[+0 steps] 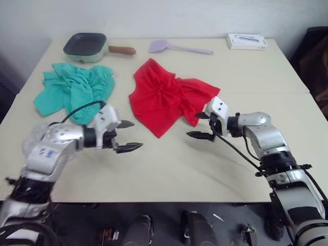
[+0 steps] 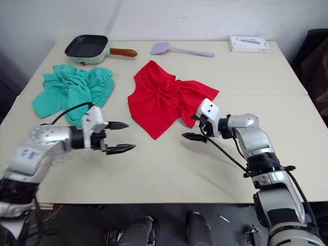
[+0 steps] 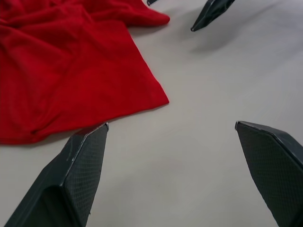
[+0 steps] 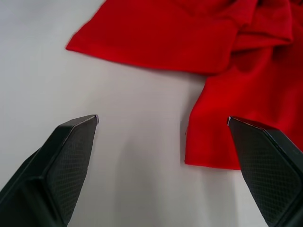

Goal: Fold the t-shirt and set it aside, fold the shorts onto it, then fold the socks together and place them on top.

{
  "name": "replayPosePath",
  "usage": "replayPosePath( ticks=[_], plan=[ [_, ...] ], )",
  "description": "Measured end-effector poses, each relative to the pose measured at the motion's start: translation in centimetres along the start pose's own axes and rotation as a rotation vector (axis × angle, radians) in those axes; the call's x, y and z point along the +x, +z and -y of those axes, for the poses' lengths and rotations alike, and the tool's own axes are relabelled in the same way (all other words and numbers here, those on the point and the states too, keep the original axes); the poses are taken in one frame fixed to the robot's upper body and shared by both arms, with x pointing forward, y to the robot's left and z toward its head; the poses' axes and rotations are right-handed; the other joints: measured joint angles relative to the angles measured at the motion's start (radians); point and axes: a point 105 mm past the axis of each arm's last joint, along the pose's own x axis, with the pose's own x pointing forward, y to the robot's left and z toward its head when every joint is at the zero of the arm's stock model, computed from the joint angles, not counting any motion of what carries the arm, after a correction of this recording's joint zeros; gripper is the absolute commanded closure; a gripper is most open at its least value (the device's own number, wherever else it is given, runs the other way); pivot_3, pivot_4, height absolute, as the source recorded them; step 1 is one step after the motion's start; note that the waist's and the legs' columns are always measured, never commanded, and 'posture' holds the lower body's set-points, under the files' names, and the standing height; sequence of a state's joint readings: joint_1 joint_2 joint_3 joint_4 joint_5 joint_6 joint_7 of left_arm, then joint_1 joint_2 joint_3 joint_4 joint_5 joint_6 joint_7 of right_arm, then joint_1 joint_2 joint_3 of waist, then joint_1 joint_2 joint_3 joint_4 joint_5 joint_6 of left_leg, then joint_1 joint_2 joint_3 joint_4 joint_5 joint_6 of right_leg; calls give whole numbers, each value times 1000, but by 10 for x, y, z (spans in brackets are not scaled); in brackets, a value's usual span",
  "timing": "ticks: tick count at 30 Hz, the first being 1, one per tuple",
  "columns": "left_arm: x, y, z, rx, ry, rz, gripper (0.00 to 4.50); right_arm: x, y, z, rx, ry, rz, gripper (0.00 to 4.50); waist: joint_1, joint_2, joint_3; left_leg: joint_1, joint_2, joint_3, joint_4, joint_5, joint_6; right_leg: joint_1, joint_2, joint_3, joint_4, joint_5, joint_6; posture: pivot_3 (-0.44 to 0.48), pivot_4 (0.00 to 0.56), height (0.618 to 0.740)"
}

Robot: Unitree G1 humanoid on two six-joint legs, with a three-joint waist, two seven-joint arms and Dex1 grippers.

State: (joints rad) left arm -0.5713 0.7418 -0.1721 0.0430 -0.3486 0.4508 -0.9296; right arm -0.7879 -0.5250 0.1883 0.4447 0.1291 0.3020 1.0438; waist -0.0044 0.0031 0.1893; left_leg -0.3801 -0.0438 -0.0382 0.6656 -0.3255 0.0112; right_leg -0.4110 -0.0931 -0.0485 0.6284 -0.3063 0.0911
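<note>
The red t-shirt (image 1: 166, 97) lies crumpled at the table's middle, its lower corner pointing toward the front edge. The teal shorts (image 1: 74, 89) lie bunched to its left. My left gripper (image 1: 130, 136) is open just left of the shirt's lower corner, above bare table. My right gripper (image 1: 201, 125) is open at the shirt's right sleeve edge, and the shirt hem (image 4: 208, 142) shows between its fingers. Nothing is held by either gripper. The socks are partly hidden beneath my left arm.
A pan with a brown handle (image 1: 87, 47), a lilac spatula (image 1: 177, 47) and a white box (image 1: 247, 41) sit along the table's far edge. Bare tabletop (image 1: 169, 169) stretches between the grippers and the front edge.
</note>
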Motion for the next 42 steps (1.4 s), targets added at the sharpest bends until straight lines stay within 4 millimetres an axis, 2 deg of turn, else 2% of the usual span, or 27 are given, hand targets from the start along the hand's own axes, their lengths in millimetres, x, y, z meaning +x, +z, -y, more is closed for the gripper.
replayPosePath(
  ticks=[3,7,10,14,16,19,25,31,34,37,39,42],
  plan=[
    [25,-3,-11,17,-3,-22,0,6,-3,5,-4,-35,-22,31,0,0,0,-4,0,-1,3,0,0,-3,0,-1,1,0,1,0,150,740],
    [47,-4,-23,54,0,-46,0,12,-6,8,-1,-59,-29,31,-2,0,0,-6,0,-2,6,0,0,-4,0,-2,2,0,1,0,150,740],
    [62,-2,-21,63,-36,-46,0,16,-3,11,-4,-81,-31,31,-6,0,0,-7,0,-2,8,0,0,-4,0,-2,3,0,1,0,150,740],
    [71,-3,-19,67,-85,-60,0,17,-4,12,-6,-98,-39,31,-6,0,0,-7,0,-3,12,0,0,-4,-1,-2,7,0,1,0,150,740],
    [71,-3,-19,70,-91,-67,391,17,-4,13,-6,-101,-40,0,-6,0,0,-7,0,-3,13,0,0,-4,-1,-2,8,0,1,0,150,740],
    [73,-3,-20,61,-97,-75,1182,16,-6,14,2,-109,-44,659,-5,0,0,-7,-1,-3,15,0,0,-3,-1,-1,9,0,1,0,150,740],
    [72,-5,-23,56,-89,-78,2716,16,-8,16,2,-124,-55,2342,1,-1,-1,-7,-1,-4,16,0,0,-3,-2,0,12,0,1,0,150,740],
    [68,-11,-22,25,-91,-72,4500,13,-12,23,-25,-172,-80,4348,3,-1,-3,-7,-3,-7,17,0,0,-2,-3,0,13,0,1,0,150,740],
    [66,-13,-20,23,-91,-68,4500,9,-16,29,-28,-206,-91,4462,3,-1,-5,-6,-3,-7,17,0,0,-2,-3,1,13,0,1,0,150,740],
    [54,-17,-17,16,-98,-71,4500,-6,-21,37,-27,-232,-111,4462,3,-1,-5,-6,-3,-8,17,0,0,-2,-3,2,13,0,1,0,150,740],
    [35,-24,-11,-19,-116,-80,4500,-27,-28,39,-23,-224,-119,4462,0,-1,-5,-7,-2,-8,15,0,1,-3,-3,4,12,0,1,0,150,740],
    [-7,-40,3,-124,-147,-112,4500,-67,-39,32,-45,-160,-146,4462,-1,0,-4,-9,-1,-7,12,0,1,-5,-3,6,9,0,1,0,150,740]
  ],
)
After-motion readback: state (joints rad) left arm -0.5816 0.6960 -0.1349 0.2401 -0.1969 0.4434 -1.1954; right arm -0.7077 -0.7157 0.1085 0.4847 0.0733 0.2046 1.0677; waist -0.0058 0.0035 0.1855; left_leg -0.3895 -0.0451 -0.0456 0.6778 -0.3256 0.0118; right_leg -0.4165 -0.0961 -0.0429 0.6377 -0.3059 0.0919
